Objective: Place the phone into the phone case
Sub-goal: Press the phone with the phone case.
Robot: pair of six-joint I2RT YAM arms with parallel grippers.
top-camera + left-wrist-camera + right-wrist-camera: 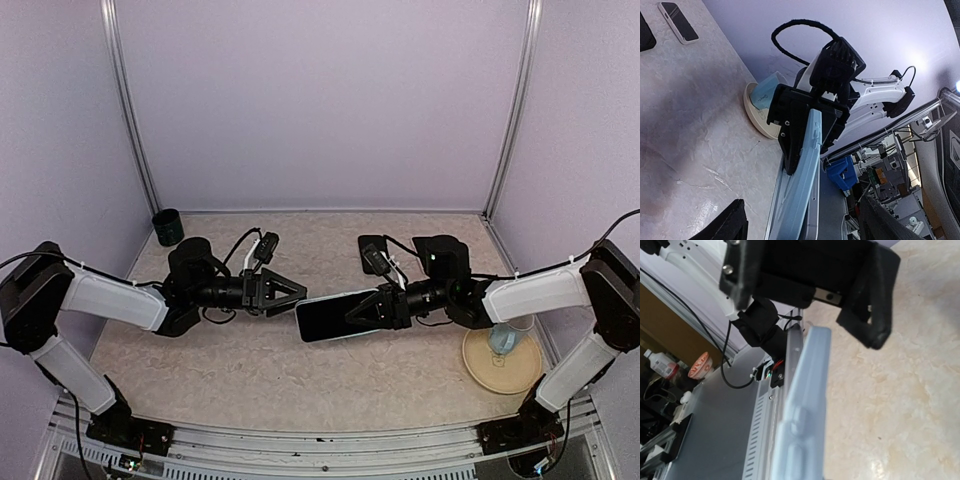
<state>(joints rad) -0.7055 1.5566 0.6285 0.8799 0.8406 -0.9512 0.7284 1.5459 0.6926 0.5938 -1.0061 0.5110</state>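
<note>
Table [250, 370]: pale mottled top, fills the lower half of the overhead view.

Right gripper [372, 308]: centre-right of the overhead view. Clamped on one end of the case [800, 200] and holds it up off the table.

Left gripper [290, 292]: centre-left, facing the case's free end. Its jaws are spread wide and hold nothing, and its fingers [732, 222] sit at the bottom corners of the left wrist view, clear of the case.

Step, as judged: the fit itself, late on. The left gripper appears positioned to press or check. The next move calls for squeezing phone and case together along the free end without twisting them out of the right gripper's hold.

Containers:
- Case: pale blue, held tilted, face up. The phone [330, 315] shows as a dark face inside its rim. Whether every corner is seated cannot be told.
- Dish [480, 375]: round, cream, lower right of the overhead view, well apart from the grippers. Holds one pale blue item [503, 340], kind unclear.
- Cup [168, 227]: small, dark, upper left by the back wall. Contents not visible.
</note>
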